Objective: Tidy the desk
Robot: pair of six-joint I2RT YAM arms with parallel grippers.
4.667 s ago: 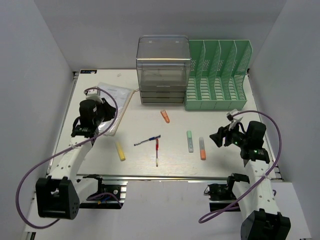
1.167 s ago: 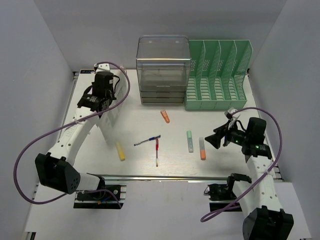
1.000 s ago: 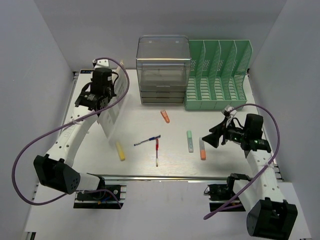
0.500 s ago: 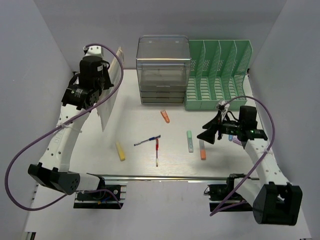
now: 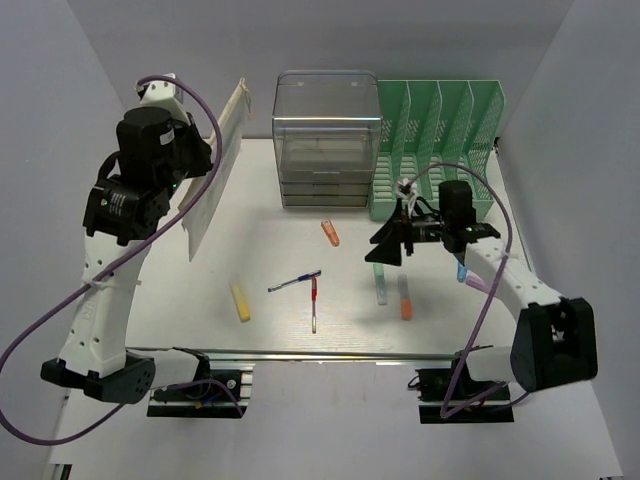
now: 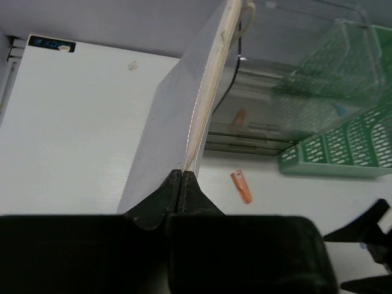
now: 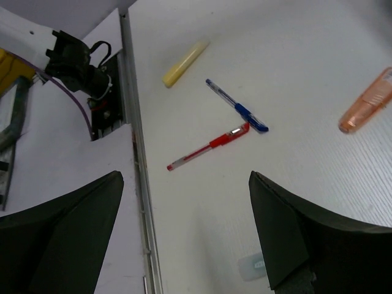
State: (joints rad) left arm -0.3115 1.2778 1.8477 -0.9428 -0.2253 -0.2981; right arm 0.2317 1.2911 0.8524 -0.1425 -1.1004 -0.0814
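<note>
The desk [image 5: 280, 255] is an off-white tabletop; it also shows in the left wrist view [image 6: 67, 128] and the right wrist view [image 7: 294, 73]. My left gripper [image 5: 193, 168] is shut on a flat zip document pouch [image 5: 215, 160] and holds it on edge high above the desk's left side. In the left wrist view the gripper [image 6: 181, 175] pinches the pouch's [image 6: 177, 116] lower edge. My right gripper [image 5: 386, 248] is open and empty, hovering over a green highlighter [image 5: 380, 290] and an orange highlighter [image 5: 405, 303]. In its own view the right gripper [image 7: 185, 182] is spread wide.
A yellow highlighter [image 5: 240, 300], blue pen [image 5: 295, 282], red pen [image 5: 314, 303] and orange marker [image 5: 330, 232] lie mid-desk. A blue marker [image 5: 461, 270] lies under the right arm. A clear drawer unit [image 5: 325, 140] and green file rack [image 5: 435, 150] stand at the back.
My left gripper has lifted the document pouch off the desk and raised it high. My right gripper has swung left and forward over the highlighters, uncovering the blue marker.
</note>
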